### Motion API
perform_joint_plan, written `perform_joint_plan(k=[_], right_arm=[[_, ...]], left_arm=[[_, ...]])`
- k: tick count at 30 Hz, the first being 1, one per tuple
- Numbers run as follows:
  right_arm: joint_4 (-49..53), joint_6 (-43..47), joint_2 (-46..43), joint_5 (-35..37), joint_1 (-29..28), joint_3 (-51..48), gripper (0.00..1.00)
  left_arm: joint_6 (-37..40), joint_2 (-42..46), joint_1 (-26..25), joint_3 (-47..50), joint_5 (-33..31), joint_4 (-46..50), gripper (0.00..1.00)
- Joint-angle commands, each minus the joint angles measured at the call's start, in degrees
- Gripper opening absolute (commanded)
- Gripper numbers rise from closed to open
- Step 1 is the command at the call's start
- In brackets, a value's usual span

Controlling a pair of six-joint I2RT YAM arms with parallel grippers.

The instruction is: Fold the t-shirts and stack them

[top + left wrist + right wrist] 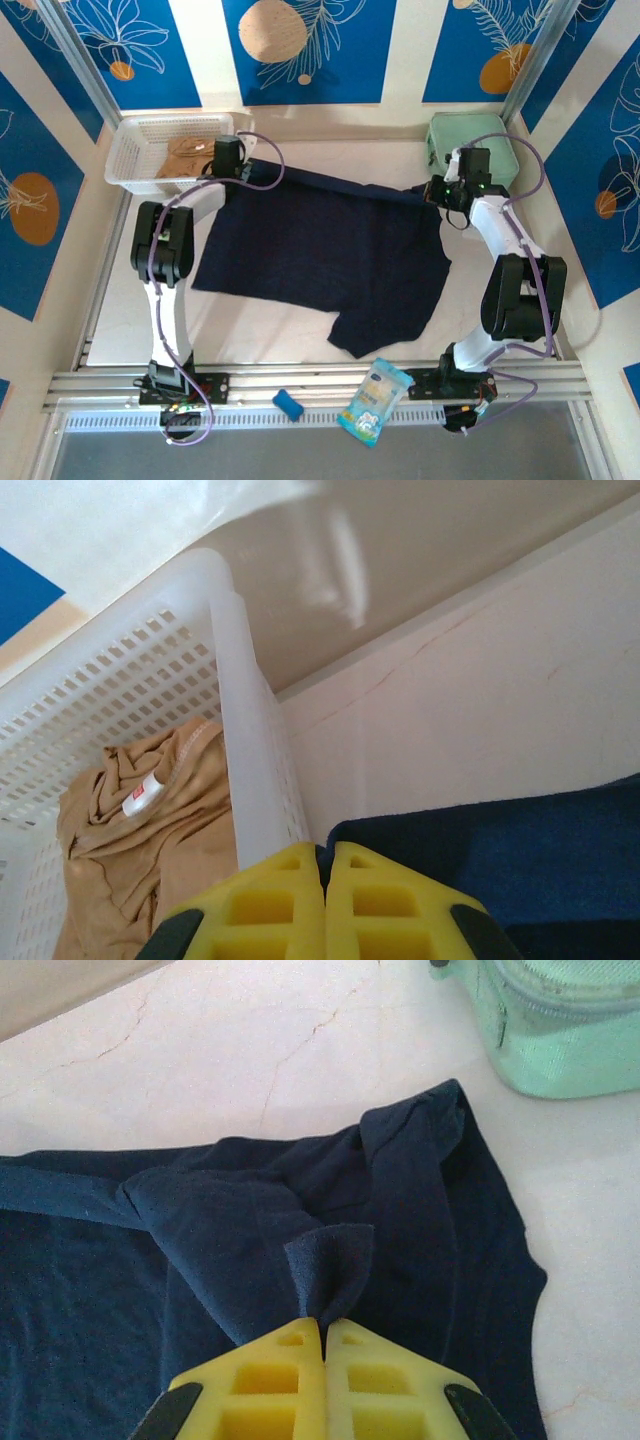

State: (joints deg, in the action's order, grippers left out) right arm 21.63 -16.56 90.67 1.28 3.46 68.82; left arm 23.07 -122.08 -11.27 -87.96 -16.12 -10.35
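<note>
On surface, navy t-shirt spread out, right fingers pinched a fold at its far-right corner, left fingers pinched its far-left corner, tan t-shirt in basket.

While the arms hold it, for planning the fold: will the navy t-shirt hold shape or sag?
Probably floppy: the navy t-shirt puckers into a peak where the right gripper pinches it. Likely light, thin cloth with its far edge held off the table, so it should drape.
</note>
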Motion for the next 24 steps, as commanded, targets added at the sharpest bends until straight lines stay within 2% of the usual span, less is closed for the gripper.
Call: perform_joint_plan(k=[1, 5, 11, 14, 16, 22, 24], right_arm=[[0.2, -0.8, -2.9, 0.0, -1.2, -1.1, 0.0], [1.3, -0.5, -3.8, 1.6, -2.7, -2.5, 0.0], [2.9, -0.5, -4.3, 2.7, -4.0, -4.3, 0.0], [4.1, -0.5, -3.7, 3.4, -5.0, -4.7, 0.0], [5.1, -0.4, -2.9, 4.4, -5.9, -4.6, 0.0], [8.5, -0.4, 1.1, 7.8, -8.4, -3.7, 0.0], [9.5, -0.6, 2.4, 9.1, -8.9, -3.4, 0.0]], left_arm=[[1.0, 3.5, -0.3, 2.0, -1.1, -1.4, 0.0], [2.0, 4.0, -0.9, 4.3, -1.8, -1.3, 0.0], [2.7, 4.4, -1.4, 7.3, -3.5, -0.3, 0.08], [2.7, 5.3, -1.5, 9.0, -4.2, 0.4, 0.24], [2.8, 6.2, -1.4, 10.6, -4.3, 0.3, 0.29], [2.1, 9.2, -1.4, 14.6, -4.2, -0.3, 0.55], [1.6, 10.0, -1.6, 14.7, -3.3, 0.8, 0.58]])
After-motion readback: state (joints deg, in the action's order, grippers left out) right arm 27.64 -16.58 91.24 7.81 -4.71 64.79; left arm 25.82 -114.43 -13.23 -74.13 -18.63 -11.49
